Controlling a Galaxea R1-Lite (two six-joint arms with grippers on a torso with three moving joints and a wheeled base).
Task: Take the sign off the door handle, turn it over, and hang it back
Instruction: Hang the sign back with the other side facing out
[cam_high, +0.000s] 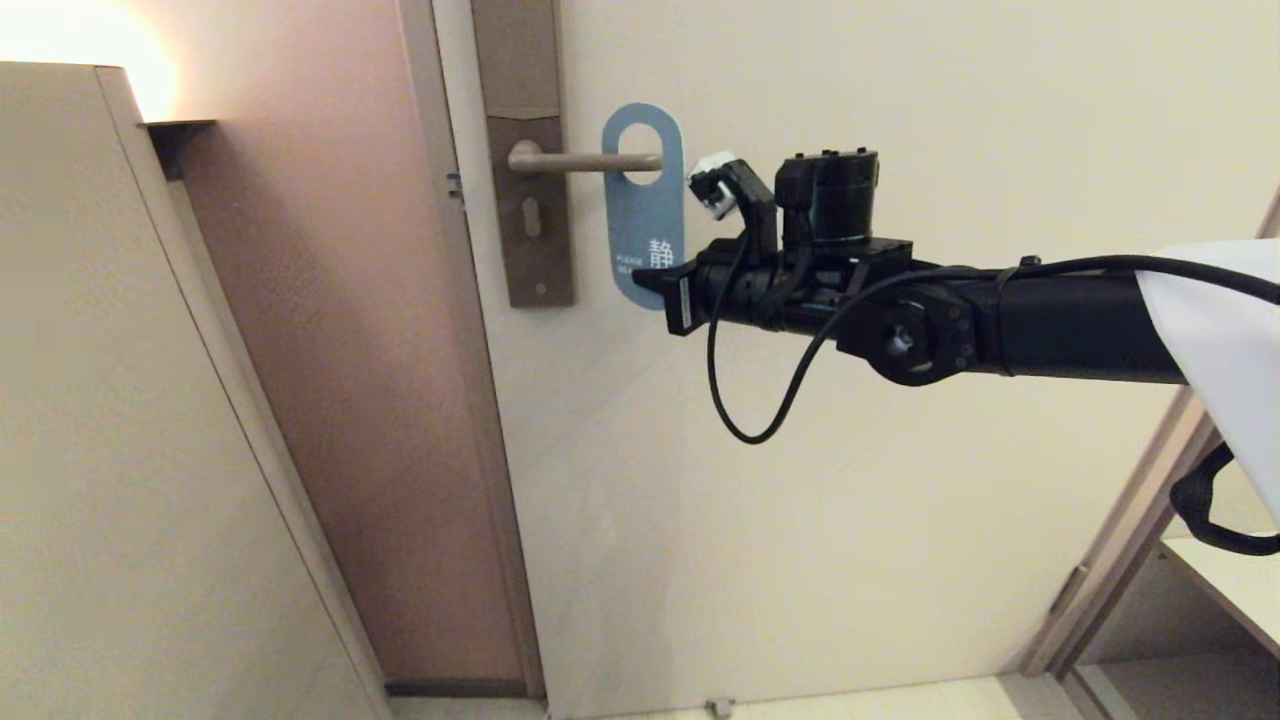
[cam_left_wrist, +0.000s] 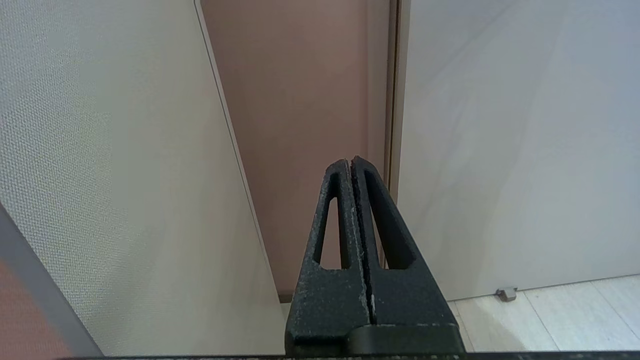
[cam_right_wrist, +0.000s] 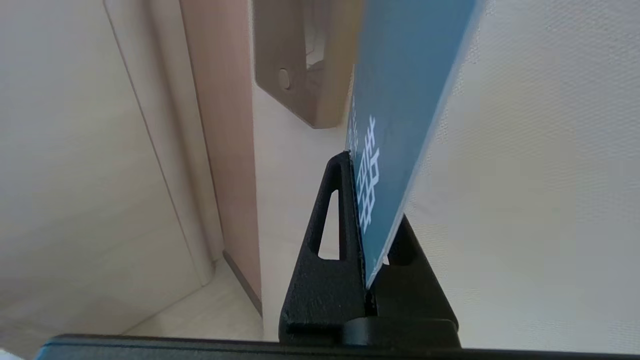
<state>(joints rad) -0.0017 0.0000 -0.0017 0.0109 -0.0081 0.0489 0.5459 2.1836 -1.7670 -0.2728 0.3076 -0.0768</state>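
The sign (cam_high: 644, 220) shows its blue face with white lettering, and its oval hole sits over the tip of the door handle (cam_high: 585, 161). The handle is a slim beige lever on a tall brown backplate (cam_high: 530, 200). My right gripper (cam_high: 655, 283) reaches in from the right and is shut on the sign's lower end. In the right wrist view the blue sign (cam_right_wrist: 395, 125) stands pinched between the black fingers (cam_right_wrist: 335, 220) of the right gripper (cam_right_wrist: 361, 200). My left gripper (cam_left_wrist: 350, 165) is shut on nothing, low and pointed level toward the door frame.
The cream door (cam_high: 850, 480) fills the middle, with a brown frame (cam_high: 340, 350) to its left and a beige wall panel (cam_high: 120, 420) beyond. A floor door stop (cam_high: 718, 707) sits at the door's foot. A shelf edge (cam_high: 1220, 580) shows at the right.
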